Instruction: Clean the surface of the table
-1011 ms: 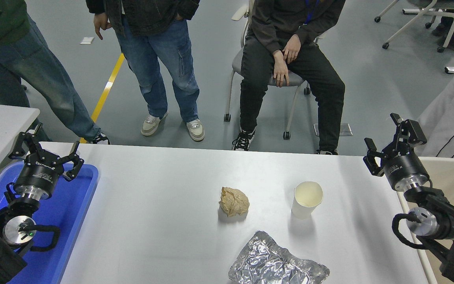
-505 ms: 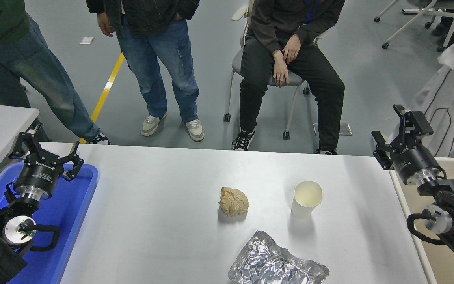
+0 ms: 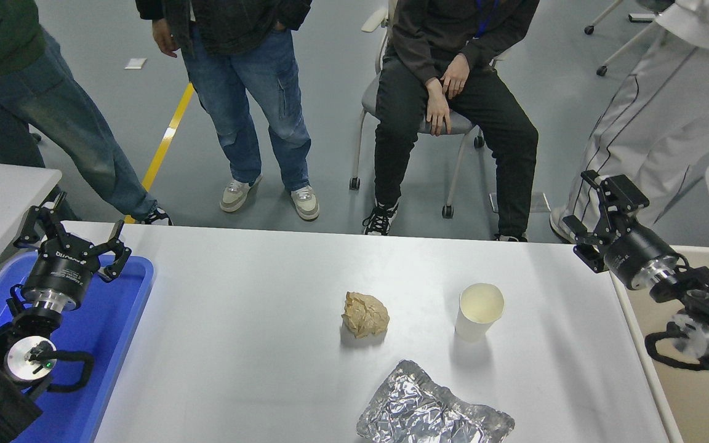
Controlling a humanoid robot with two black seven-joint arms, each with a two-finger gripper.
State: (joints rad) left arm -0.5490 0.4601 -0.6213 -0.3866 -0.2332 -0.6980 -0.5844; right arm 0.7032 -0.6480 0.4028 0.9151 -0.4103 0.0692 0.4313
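Nothing cleared: paper ball [image 3: 365, 314], cup [image 3: 479, 311], foil [image 3: 431, 413] lie on table surface [image 3: 250, 326]. Left gripper [image 3: 71, 237] and right gripper [image 3: 594, 209] are held open, empty.

My one head camera sits high behind both arms, looking forward and down across the table [image 3: 256, 320] towards people beyond.

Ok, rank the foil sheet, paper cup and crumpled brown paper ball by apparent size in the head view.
1. Foil sheet, clearly largest.
2. Paper cup and crumpled brown paper ball: too alike to rank.
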